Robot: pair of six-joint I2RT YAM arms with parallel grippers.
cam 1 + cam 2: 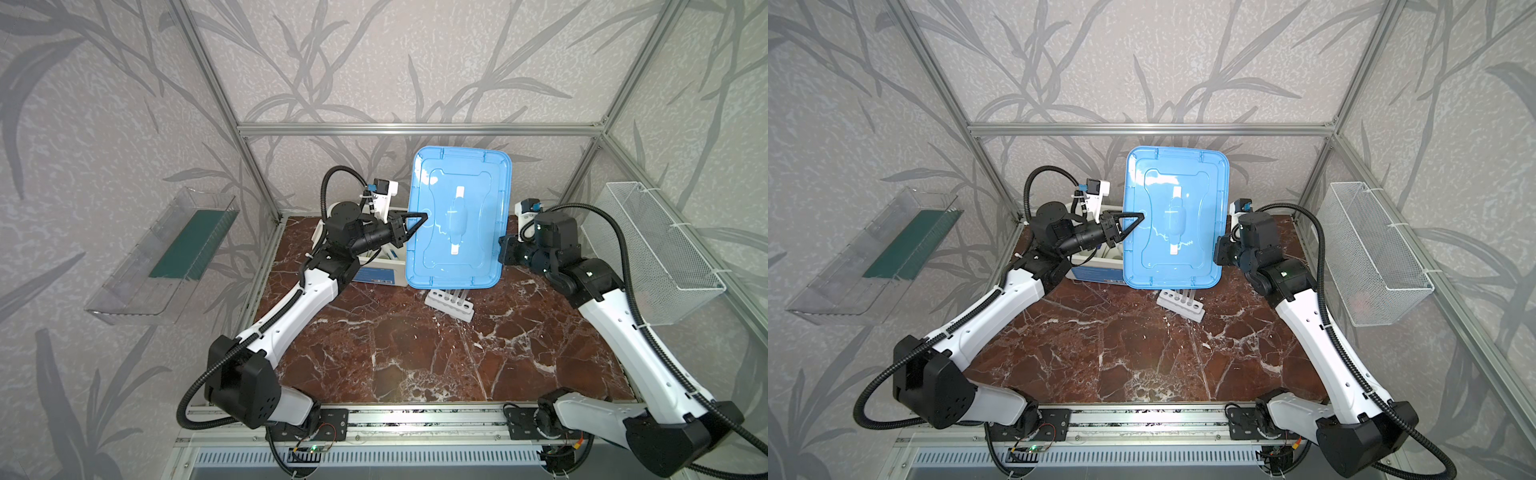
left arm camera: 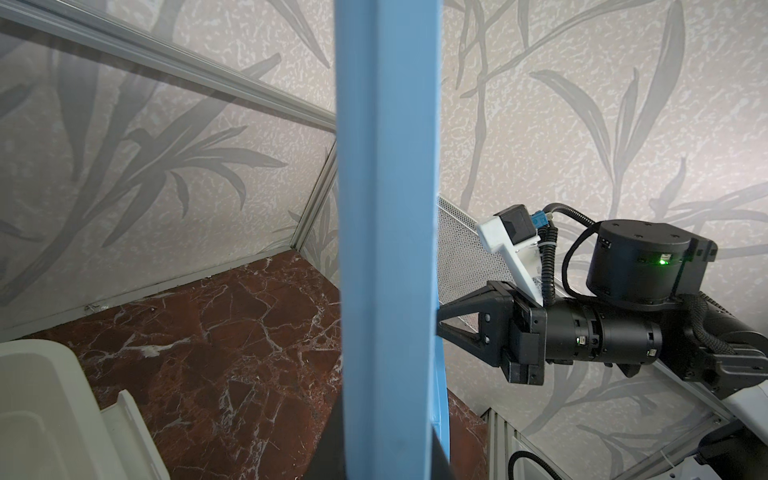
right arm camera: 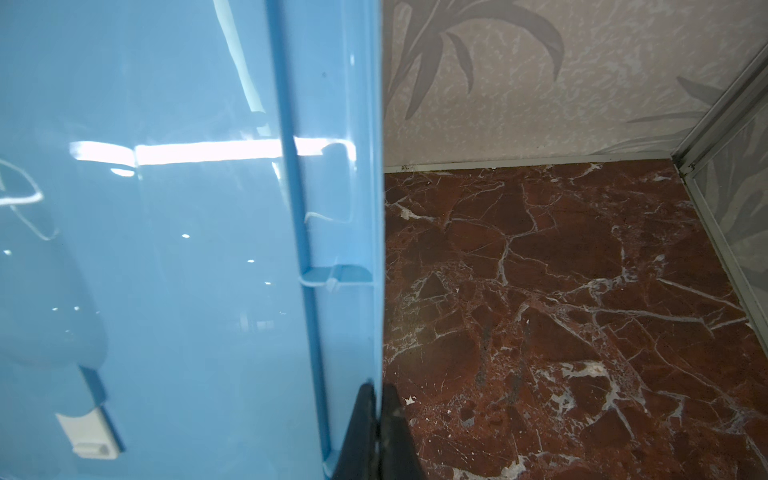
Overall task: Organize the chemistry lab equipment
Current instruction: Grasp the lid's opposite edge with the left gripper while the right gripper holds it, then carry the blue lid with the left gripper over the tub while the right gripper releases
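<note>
We hold one blue lid clear of the table, its face tipped toward the top views and its long axis running 12 to 6. The left gripper sits at the lid's 9 o'clock rim, jaws drawn in on that edge. The right gripper is pinched tight on the 3 o'clock rim, a finger on each face. Everything turns on where the one white bin lies. It stands at about 8 o'clock from the lid, partly under it and under the left arm, which is much the nearer. If the lid is to cap the bin, we judge it must swing toward 9 o'clock and level out, the left grip alone carrying it once the right lets go. One white rack stands just off the lid's 6 o'clock edge, and its clear tubes reach up toward that rim. We count at least three, but the lid hides their tops. Inside the bin we see only scraps of white and blue, so we cannot count the rest of the equipment.
</note>
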